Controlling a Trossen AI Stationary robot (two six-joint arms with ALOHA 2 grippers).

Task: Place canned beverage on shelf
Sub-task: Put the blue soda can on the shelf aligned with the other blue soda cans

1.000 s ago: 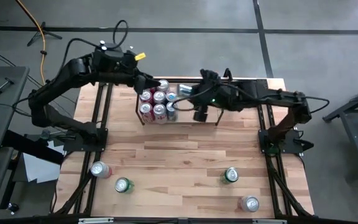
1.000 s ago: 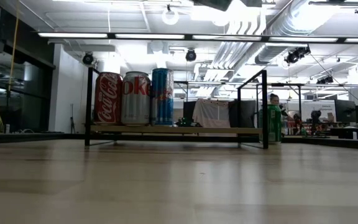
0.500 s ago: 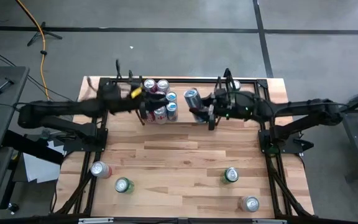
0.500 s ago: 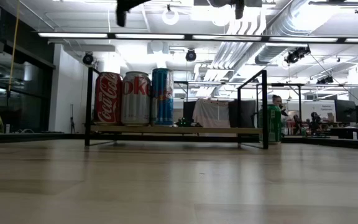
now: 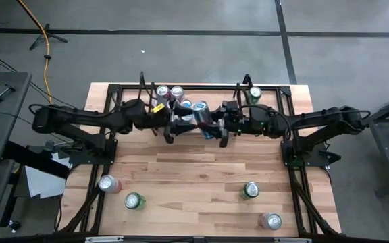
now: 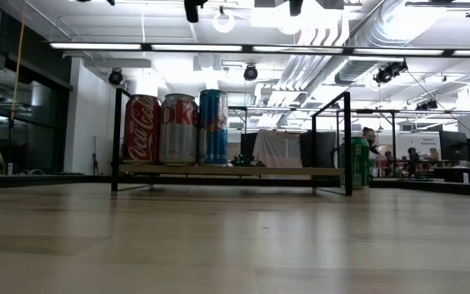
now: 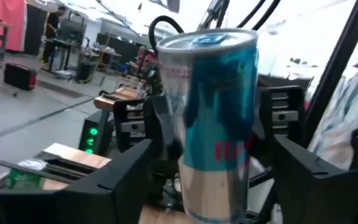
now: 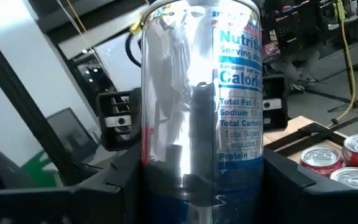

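Observation:
A slim blue-and-silver can (image 5: pixel 200 110) hangs upright high over the shelf (image 5: pixel 235 131), a low black-rod rack with a wood base at the table's far middle. My right gripper (image 5: pixel 213 123) is shut on the can, reaching in from the right. My left gripper (image 5: pixel 179 123) reaches in from the left and stands open; in the left wrist view its fingers (image 7: pixel 126 180) flank the can (image 7: pixel 210 112) with gaps on both sides. Several cans (image 6: pixel 178 129) stand on the shelf's left end. My right gripper pinches the can's side walls (image 8: pixel 160 186) between its two fingers, about halfway up the can. The fingers lie level and come from the table's right side. The can stands upright in the hold, top up, lifted clear above the shelf.
A green can (image 5: pixel 254 93) stands at the far edge, just right of the shelf. Several loose cans stand near the front edge: two at the left (image 5: pixel 107 183) (image 5: pixel 134 200), two at the right (image 5: pixel 250 190) (image 5: pixel 272 221). The shelf's right part (image 6: pixel 284 170) holds no cans.
My left gripper has come down, and both grippers have tipped from pointing downward to level. My right gripper has rolled and brought the can from tilted to upright. My left gripper has left the shelf's far-left corner and come toward the near edge and the can.

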